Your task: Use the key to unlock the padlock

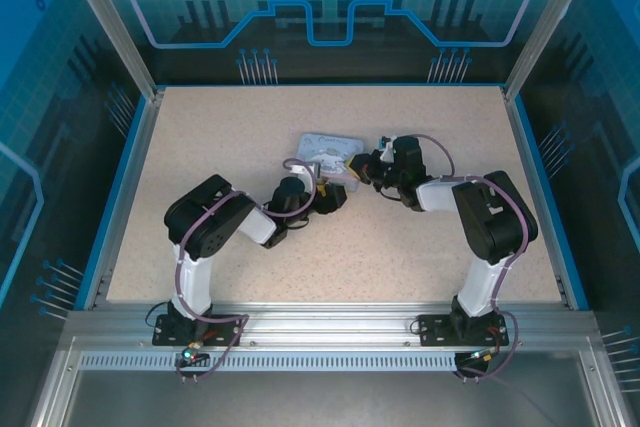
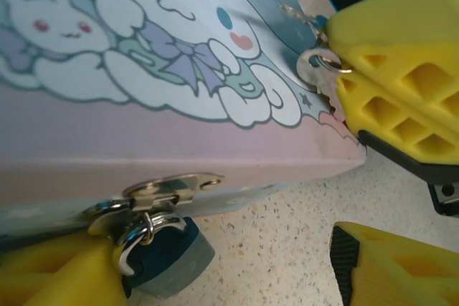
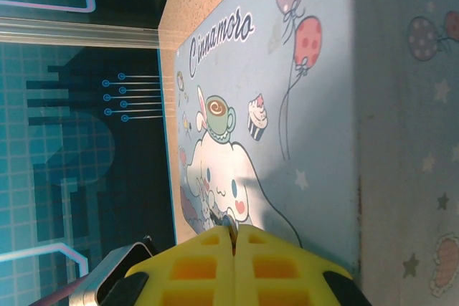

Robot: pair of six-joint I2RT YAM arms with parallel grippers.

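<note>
The padlock (image 2: 171,261), a small blue-grey body with a silver shackle, hangs from the hasp (image 2: 166,190) on the front wall of the pale tin (image 2: 179,141). My left gripper (image 2: 228,266) stands open around it. One yellow finger (image 2: 54,281) is right beside the shackle, the other finger (image 2: 401,270) far off to the right. The thin silver key (image 2: 315,68) and its ring poke out of my right gripper (image 3: 233,238), which is shut on it over the tin's lid (image 3: 323,120). From above, both grippers (image 1: 330,197) (image 1: 363,169) meet at the tin (image 1: 325,147).
The tin lies mid-table on the speckled tabletop (image 1: 250,127). A blue rim and glass walls (image 1: 120,147) close in the table. Bare tabletop (image 2: 287,249) shows between my left fingers, right of the padlock.
</note>
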